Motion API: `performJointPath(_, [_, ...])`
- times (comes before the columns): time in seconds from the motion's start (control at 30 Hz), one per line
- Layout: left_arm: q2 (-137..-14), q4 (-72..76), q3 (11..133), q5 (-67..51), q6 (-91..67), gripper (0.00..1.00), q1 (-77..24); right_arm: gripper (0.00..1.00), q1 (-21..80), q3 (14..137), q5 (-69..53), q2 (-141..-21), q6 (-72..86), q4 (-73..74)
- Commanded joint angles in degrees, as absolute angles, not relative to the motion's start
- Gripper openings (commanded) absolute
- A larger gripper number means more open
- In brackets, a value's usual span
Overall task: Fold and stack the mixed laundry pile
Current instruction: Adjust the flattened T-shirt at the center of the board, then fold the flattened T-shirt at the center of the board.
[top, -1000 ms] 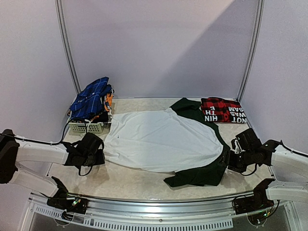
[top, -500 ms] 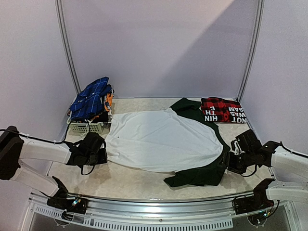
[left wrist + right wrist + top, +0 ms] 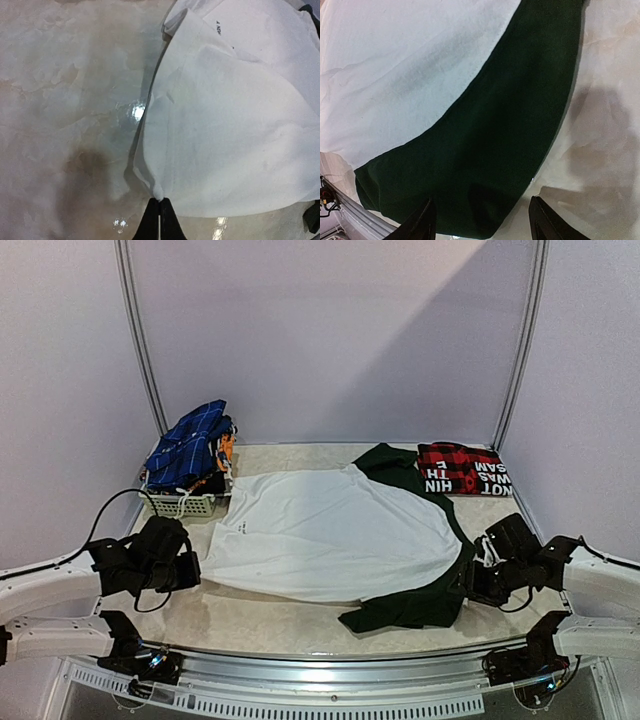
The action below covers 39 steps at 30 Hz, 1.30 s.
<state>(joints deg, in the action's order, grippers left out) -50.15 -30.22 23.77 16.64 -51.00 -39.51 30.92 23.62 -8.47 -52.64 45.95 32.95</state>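
Seen from above, the white T-shirt (image 3: pixel 330 530) lies flat mid-table, long axis nine to three, with the left gripper (image 3: pixel 159 206) pinched together on what looks like its hem corner at nine o'clock and the right gripper (image 3: pixel 482 220) spread apart over the green sleeve (image 3: pixel 510 125) at three.

You're looking at white block lettering (image 3: pixel 470 483) on the red-and-black plaid shirt (image 3: pixel 455 457), just beyond the white T-shirt (image 3: pixel 330 530). It's upside down to you, in fragments: "NOT", "WAS TH", "SAM", "HIN". The T-shirt's small dark print (image 3: pixel 218 25) is too tiny to read.
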Motion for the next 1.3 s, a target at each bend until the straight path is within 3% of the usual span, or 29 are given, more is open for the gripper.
performJointPath(0.0, [-48.99, -35.76, 23.81, 14.40, -53.06, 0.00, -40.55, 0.64, 32.54, 21.77, -10.92, -53.19, 47.14, 31.60])
performJointPath(0.4, [-51.65, -31.54, 21.34, 13.76, -52.76, 0.00, -40.96, 0.55, 34.89, 19.09, -13.08, -56.25, 48.55, 27.45])
performJointPath(0.53, [-51.15, -31.77, 21.49, 14.44, -52.32, 0.00, -40.96, 0.41, 35.00, 18.77, -13.06, -58.31, 48.63, 25.11])
performJointPath(0.73, [-50.57, -32.07, 21.54, 15.02, -51.73, 0.00, -40.96, 0.01, 35.03, 19.70, -10.45, -55.70, 48.32, 25.78])
performJointPath(1.27, [-45.26, -41.74, 27.40, 12.91, -49.75, 0.00, -41.04, 0.00, 35.03, 29.23, -5.70, -31.87, 49.80, 54.89])
